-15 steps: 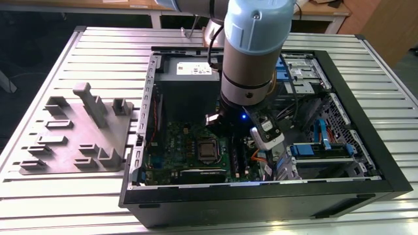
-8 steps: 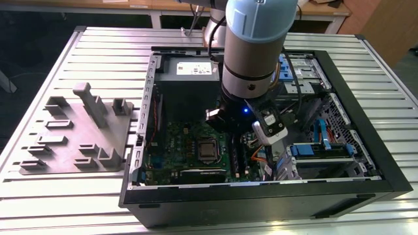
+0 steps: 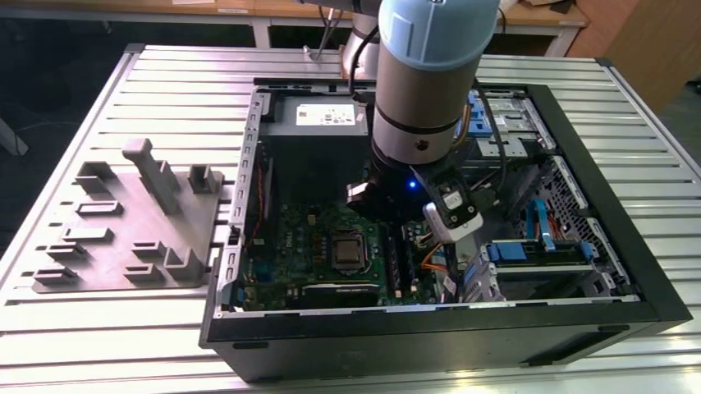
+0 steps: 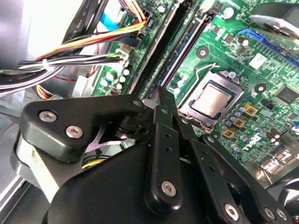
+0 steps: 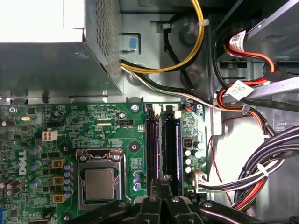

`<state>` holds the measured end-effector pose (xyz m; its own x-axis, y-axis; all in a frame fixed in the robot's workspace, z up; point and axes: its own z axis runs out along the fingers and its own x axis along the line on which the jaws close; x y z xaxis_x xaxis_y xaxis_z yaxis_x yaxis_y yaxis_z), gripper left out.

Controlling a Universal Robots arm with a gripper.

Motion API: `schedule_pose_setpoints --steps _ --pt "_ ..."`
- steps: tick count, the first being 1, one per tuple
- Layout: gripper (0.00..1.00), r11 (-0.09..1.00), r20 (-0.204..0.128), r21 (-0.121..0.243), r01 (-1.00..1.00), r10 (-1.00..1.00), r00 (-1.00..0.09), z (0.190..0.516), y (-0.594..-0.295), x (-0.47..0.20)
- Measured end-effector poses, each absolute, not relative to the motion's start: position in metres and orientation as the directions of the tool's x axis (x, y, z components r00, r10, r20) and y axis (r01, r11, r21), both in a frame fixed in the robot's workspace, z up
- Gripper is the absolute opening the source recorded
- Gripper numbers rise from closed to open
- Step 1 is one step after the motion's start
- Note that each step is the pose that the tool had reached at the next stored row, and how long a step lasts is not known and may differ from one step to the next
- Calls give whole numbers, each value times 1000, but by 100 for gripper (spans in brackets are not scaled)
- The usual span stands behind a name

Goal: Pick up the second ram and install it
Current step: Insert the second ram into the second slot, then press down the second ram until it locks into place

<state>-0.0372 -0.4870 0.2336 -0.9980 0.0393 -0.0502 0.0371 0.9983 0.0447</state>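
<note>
"Dark blue-green, that edge in the slot nearer the cables (image 5: 261, 182), is that the second ram (image 5: 172, 140)?"

"Looks so. It sits on edge in the motherboard (image 5: 93, 126), seen from above as a thin dark strip. Its long axis runs along the slot, one end toward the power supply (image 5: 51, 46), the other toward the graphics card."

"And the claw?"

"Almost closed and still closing, tips slightly apart, right over the middle. Whether they touch the stick, I cannot tell."

"Around it?"

"The processor socket (image 5: 99, 182) lies beside the slots. In the exterior view, the arm (image 3: 422, 82) reaches into the open case (image 3: 613, 164)."
</note>
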Motion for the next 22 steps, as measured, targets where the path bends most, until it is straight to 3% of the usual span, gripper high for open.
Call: schedule_pose_setpoints --steps 22 --pt "10 998 -50 45 37 39 -998 239 -480 -37"
